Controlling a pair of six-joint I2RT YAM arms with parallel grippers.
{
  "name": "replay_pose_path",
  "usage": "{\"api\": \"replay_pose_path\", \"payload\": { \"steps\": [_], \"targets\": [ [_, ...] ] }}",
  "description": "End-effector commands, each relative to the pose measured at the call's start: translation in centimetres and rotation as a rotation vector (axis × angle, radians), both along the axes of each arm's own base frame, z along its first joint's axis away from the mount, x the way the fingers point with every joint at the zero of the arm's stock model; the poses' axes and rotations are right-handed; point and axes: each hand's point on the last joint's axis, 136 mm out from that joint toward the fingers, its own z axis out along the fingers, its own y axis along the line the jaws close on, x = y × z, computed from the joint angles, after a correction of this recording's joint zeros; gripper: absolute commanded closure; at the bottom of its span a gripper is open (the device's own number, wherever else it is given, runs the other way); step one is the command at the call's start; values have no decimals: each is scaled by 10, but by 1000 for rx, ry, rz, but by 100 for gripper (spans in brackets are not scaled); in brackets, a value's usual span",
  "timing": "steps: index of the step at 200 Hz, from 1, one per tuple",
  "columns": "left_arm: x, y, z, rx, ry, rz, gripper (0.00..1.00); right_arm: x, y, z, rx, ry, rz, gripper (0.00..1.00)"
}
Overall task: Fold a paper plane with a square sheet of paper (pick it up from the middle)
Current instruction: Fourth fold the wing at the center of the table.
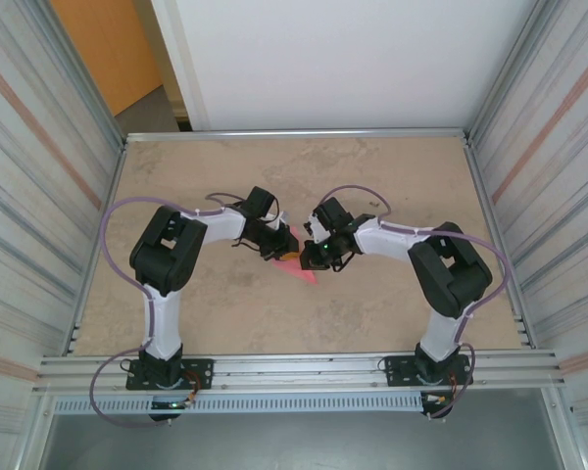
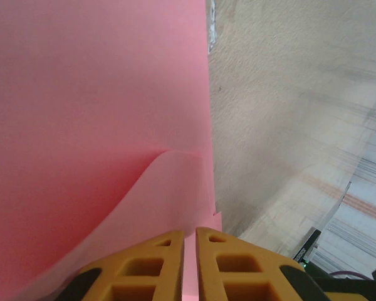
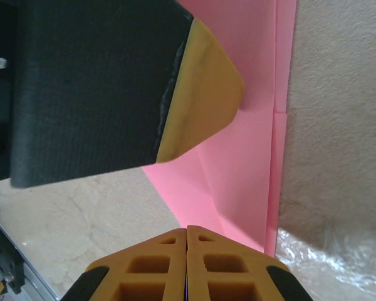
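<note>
- One left gripper (image 2: 189, 233) is seen part open at the one pink paper (image 2: 81, 125) (a curled layer is revealed by its wrist view).
- The paper is found at the middle of the table (image 1: 392, 176), between two grippers.
- One right gripper (image 3: 187, 231) is closed at the paper's creased edge; whether paper is pinched cannot be told.

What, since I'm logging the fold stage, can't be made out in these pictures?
Top view: paper tiny, mostly under the left gripper and right gripper; folds unreadable.
Left wrist: paper cut off by the top and left edges; outline unknown.
Right wrist: left gripper's finger covers the paper's upper left; whether the shut right gripper pinches paper is unclear.
</note>
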Motion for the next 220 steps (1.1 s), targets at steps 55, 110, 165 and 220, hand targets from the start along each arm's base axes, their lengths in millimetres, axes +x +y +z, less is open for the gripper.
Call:
{"api": "replay_pose_path", "payload": {
  "steps": [55,110,165,220],
  "targets": [
    [-35,34,-60,221,177,3,85,1,-3,-21,-15,34,38,93],
    [-42,46,-72,290,205,2,86,-16,-19,-39,-64,83,49,95],
    [-46,56,-80,328,227,14,87,-32,-32,-44,-83,109,52,95],
    [-48,59,-83,336,235,16,87,-45,-37,-40,-76,132,68,95]
  ]
}}
